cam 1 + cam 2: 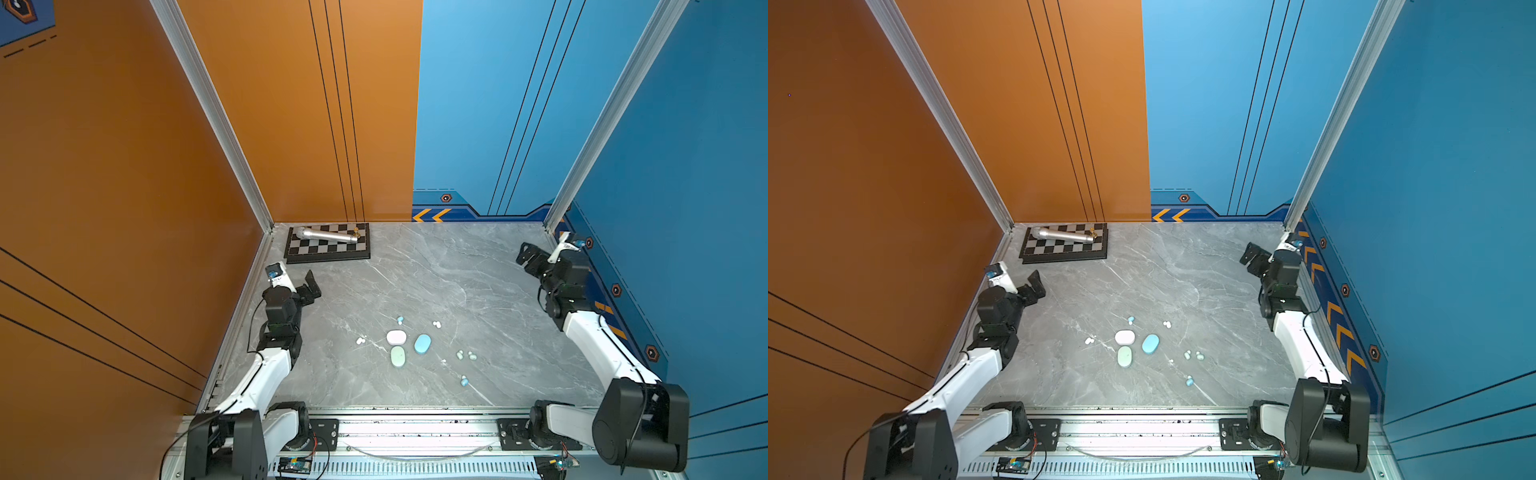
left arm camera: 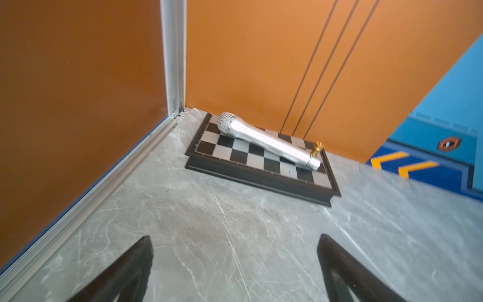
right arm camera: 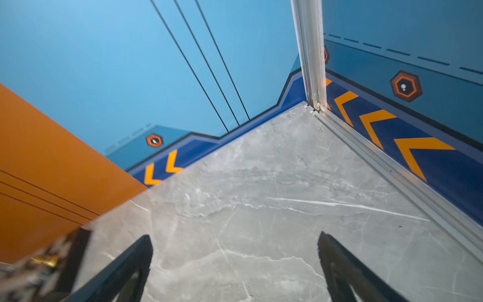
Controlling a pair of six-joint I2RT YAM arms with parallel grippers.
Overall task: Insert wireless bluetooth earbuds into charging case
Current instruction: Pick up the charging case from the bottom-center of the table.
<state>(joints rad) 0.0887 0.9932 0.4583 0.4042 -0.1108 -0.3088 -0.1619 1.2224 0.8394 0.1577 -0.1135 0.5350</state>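
Three shut oval charging cases lie together mid-table in both top views: a pinkish-white case (image 1: 396,337), a blue case (image 1: 422,343) and a mint green case (image 1: 397,356). Several tiny earbuds are scattered round them. A pale blue bud (image 1: 400,320) and a white bud (image 1: 436,323) lie behind the cases, and another white bud (image 1: 360,340) lies to the left. Two mint buds (image 1: 459,354) and a second pale blue bud (image 1: 464,380) lie to the right. My left gripper (image 1: 309,286) (image 2: 235,236) hangs open and empty at the left edge. My right gripper (image 1: 525,255) (image 3: 235,235) is open and empty near the far right corner.
A chessboard (image 1: 328,251) lies in the far left corner with a silver microphone (image 1: 328,235) and a small gold piece (image 1: 355,230) on it. Orange and blue walls close in three sides. An aluminium rail (image 1: 415,428) runs along the front. A white speck (image 1: 444,360) lies right of the cases.
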